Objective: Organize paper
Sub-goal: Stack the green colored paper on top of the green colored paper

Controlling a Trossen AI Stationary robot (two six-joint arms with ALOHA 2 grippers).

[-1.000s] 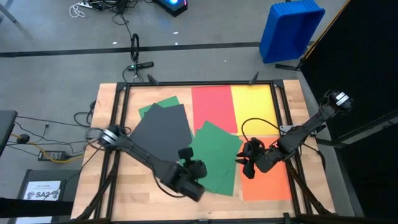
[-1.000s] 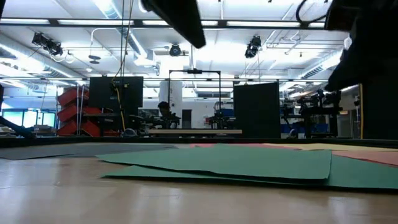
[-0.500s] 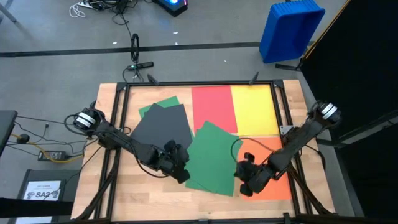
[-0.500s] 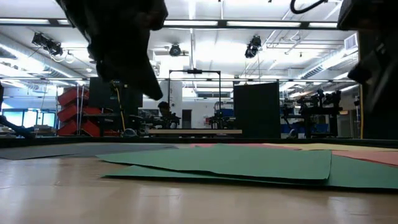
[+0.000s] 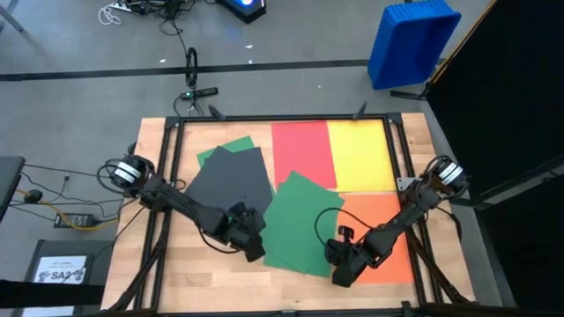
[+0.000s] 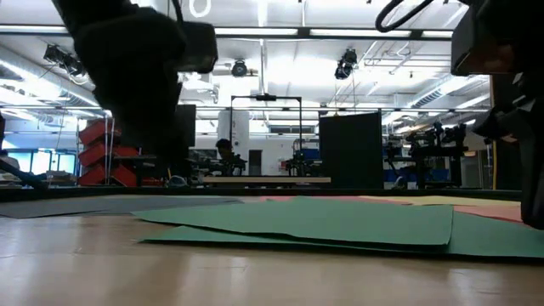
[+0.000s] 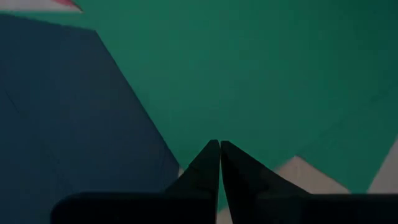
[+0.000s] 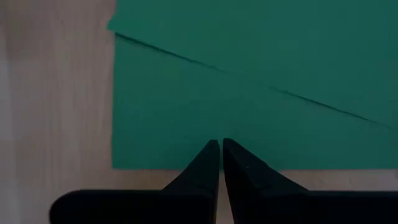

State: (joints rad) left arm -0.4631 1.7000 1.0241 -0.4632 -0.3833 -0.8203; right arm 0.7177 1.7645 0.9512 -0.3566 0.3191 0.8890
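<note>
On the wooden bench [image 5: 150, 273], the left tool [image 5: 249, 239], fingers pressed together and holding nothing, hovers where the dark grey sheet [image 5: 227, 183] meets the tilted green sheets [image 5: 300, 224]. Red [image 5: 298, 150], yellow [image 5: 359, 154] and orange paper [image 5: 395, 251] lie rightward. The right tool [image 5: 339, 269], also closed empty, sits at the green sheets' near corner.

Matte green paper [image 5: 301, 222], matte dark grey paper [image 5: 229, 184], smooth light wooden table [image 5: 176, 280], black metal frame [image 5: 282, 120]
</note>
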